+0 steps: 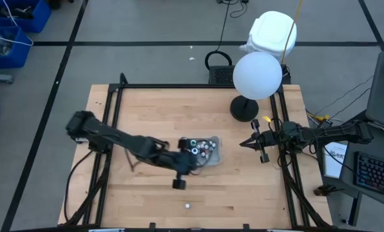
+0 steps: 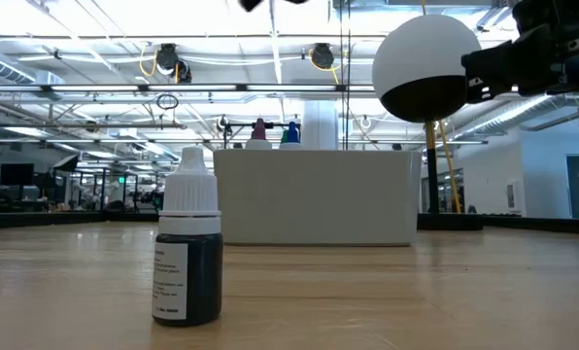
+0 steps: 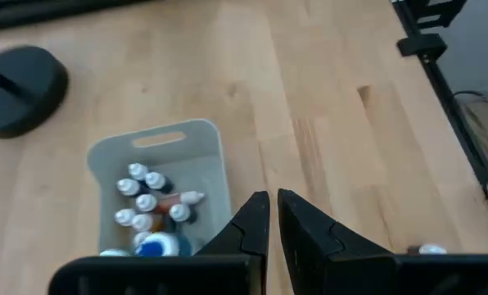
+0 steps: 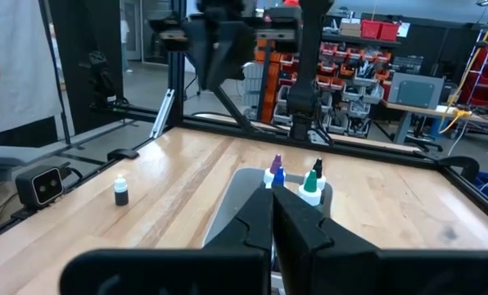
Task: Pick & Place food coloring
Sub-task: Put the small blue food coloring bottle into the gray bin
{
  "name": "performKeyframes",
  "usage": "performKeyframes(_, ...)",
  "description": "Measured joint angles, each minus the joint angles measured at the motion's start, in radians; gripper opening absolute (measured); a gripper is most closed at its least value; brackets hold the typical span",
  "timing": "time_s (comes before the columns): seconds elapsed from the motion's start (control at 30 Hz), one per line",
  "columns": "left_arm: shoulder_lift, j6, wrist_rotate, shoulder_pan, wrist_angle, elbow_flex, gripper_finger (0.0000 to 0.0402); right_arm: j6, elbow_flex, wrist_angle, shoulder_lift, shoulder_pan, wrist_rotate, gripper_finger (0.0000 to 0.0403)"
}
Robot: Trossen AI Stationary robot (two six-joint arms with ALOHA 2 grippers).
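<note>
**One bottle out on the boards, the rest gathered in the tray**

Pale wood planking framed by a dark rail fills the high view, with grey floor all round. The worktop [image 1: 153, 116] carries a grey tray [image 1: 216, 154] near its middle, already packed with small capped bottles. The left gripper [image 1: 191, 156] sits right at the tray's near-left edge, its arm stretched in from the left side, which suits reaching into the tray. The right gripper [image 1: 245, 144] waits near the right rail, well apart from the tray. One food coloring bottle [image 1: 188, 206] stands alone near the front edge, away from everything, so I judge it is the one left to collect. A black lamp base [image 1: 244, 109] sits behind the tray.

Low view: that lone bottle [image 2: 187, 248] stands upright in the foreground, white cap above dark contents, with the tray [image 2: 314, 197] farther back; two coloured tips show above the tray's rim.

Left wrist view: the fingers [image 3: 255, 220] are nearly together with only a thin slit between them, and nothing is held. They hover beside the tray [image 3: 215, 152], where several white-capped bottles [image 3: 146, 201] lie clustered at one end. A white cap [image 3: 432, 249] shows far off on the boards.

Right wrist view: the fingers [image 4: 297, 217] are pressed together and empty, pointed toward the tray [image 4: 240, 184]. The lone bottle [image 4: 121, 191] stands off to one side, upright and easy to approach from above.
</note>
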Motion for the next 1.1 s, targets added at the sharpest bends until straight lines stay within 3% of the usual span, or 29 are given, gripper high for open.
performKeyframes(0.23, 0.209, 0.02, 0.144, -0.003, -0.096, 0.219, 0.0037, 0.0, 0.0, -0.022, 0.0, 0.0, 0.001, 0.0)
performKeyframes(0.37, 0.284, 0.056, 0.165, -0.021, -0.115, 0.291, 0.0037, 0.0, 0.0, -0.042, 0.0, 0.0, 0.001, 0.0)
performKeyframes(0.63, 0.364, 0.067, 0.289, -0.069, -0.127, 0.303, 0.0037, -0.022, 0.0, -0.046, 0.0, 0.0, 0.002, 0.0)
performKeyframes(0.9, 0.375, 0.111, 0.286, -0.123, -0.248, 0.287, 0.004, -0.026, 0.0, -0.042, 0.0, 0.0, 0.002, 0.0)
performKeyframes(1.1, 0.381, 0.09, 0.295, -0.164, -0.235, 0.286, 0.0096, -0.024, 0.0, -0.042, 0.0, 0.0, 0.054, 0.0)
